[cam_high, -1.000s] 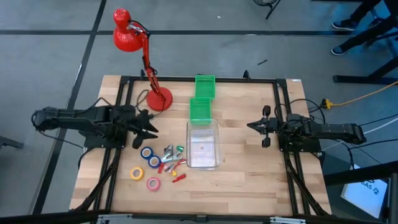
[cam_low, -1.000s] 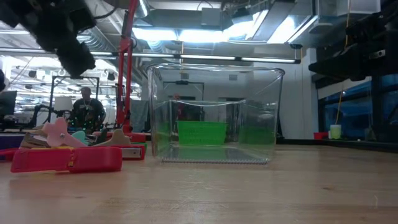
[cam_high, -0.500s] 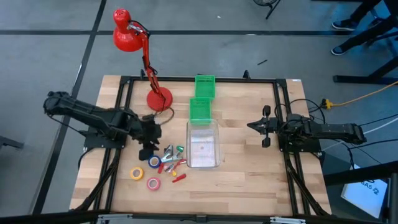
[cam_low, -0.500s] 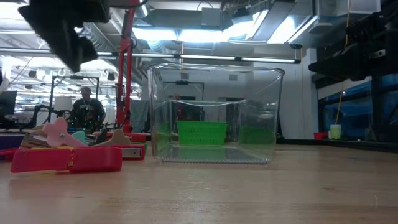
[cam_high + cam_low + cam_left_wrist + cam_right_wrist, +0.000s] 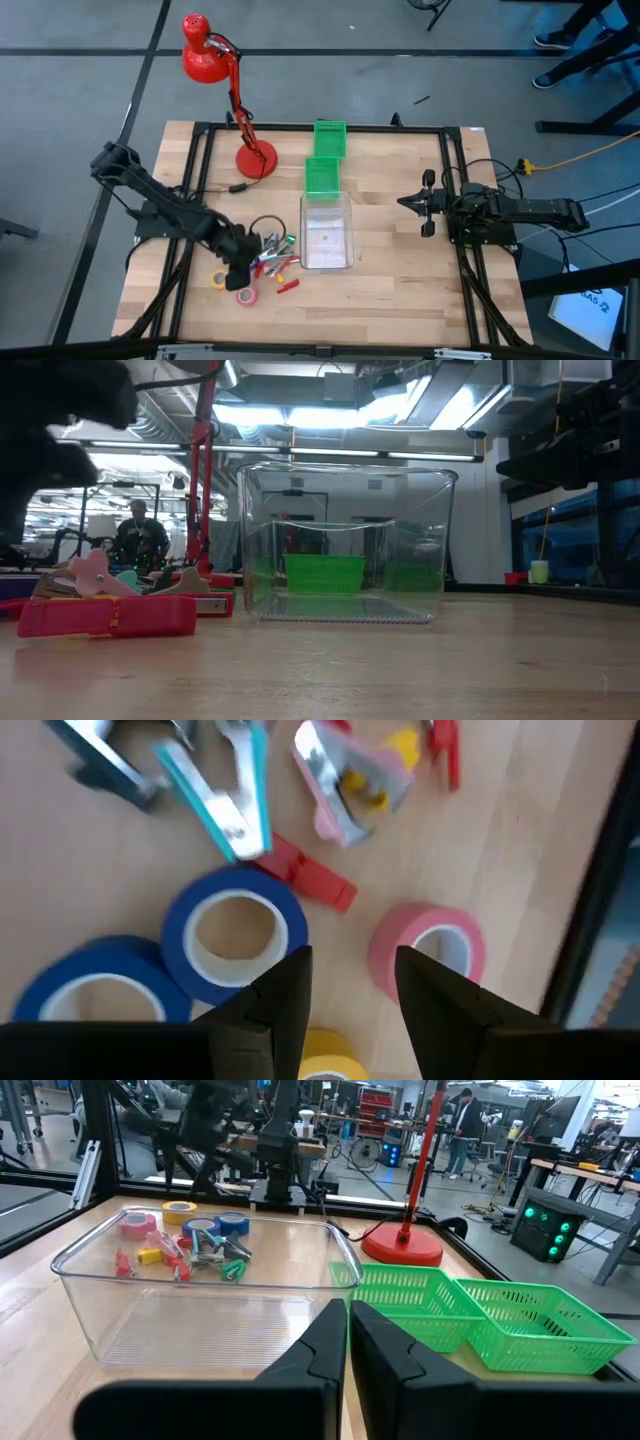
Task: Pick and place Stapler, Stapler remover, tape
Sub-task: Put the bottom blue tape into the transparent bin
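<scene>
Left fingers (image 5: 345, 995) apart, poised over four tape rolls (image 5: 235, 932) at seven o'clock from clear bin (image 5: 327, 233). Tightly crowded: could straddle two rolls, or nudge pink roll (image 5: 428, 948) across tabletop (image 5: 400, 290). Right fingers (image 5: 347, 1342) together, parked at three o'clock.

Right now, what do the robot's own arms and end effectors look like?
Both arms are matte black and jointed, with black cables along them. The left end effector has two flat, dark, blunt fingers; the right end effector has the same black, smooth-edged pair. No markings show.
</scene>
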